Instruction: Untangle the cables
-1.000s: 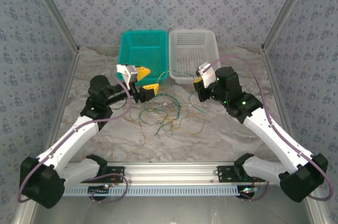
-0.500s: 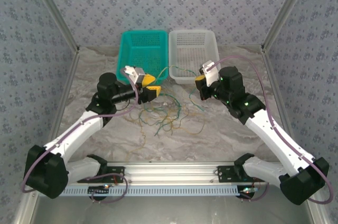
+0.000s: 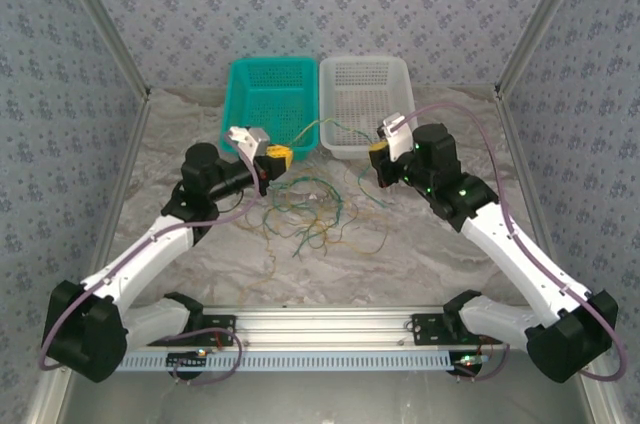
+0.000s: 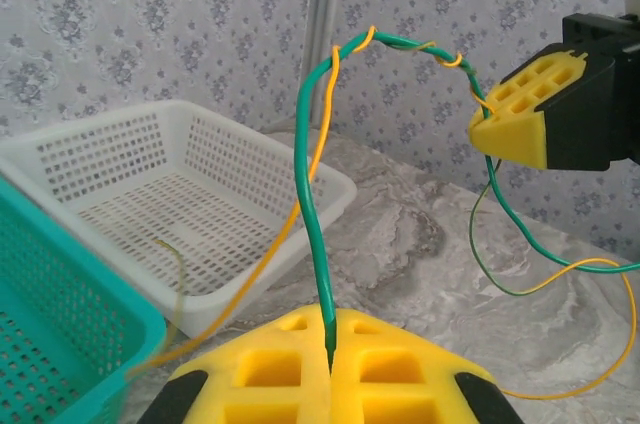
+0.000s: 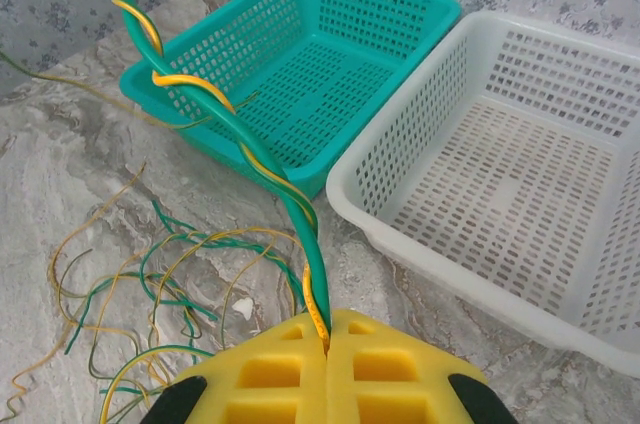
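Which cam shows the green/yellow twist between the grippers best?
Right wrist: the twisted cables run close up, with yellow visibly spiralling round green. Left wrist catches a few turns at the far end. Top external gives just a thin arc.

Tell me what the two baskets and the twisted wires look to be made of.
Teal lattice basket: moulded plastic, slightly glossy, judging by its even grid of holes. White lattice basket: the same, faintly translucent. Twisted green and yellow wires: smooth coloured plastic sheath, likely over metal, since they hold bends.
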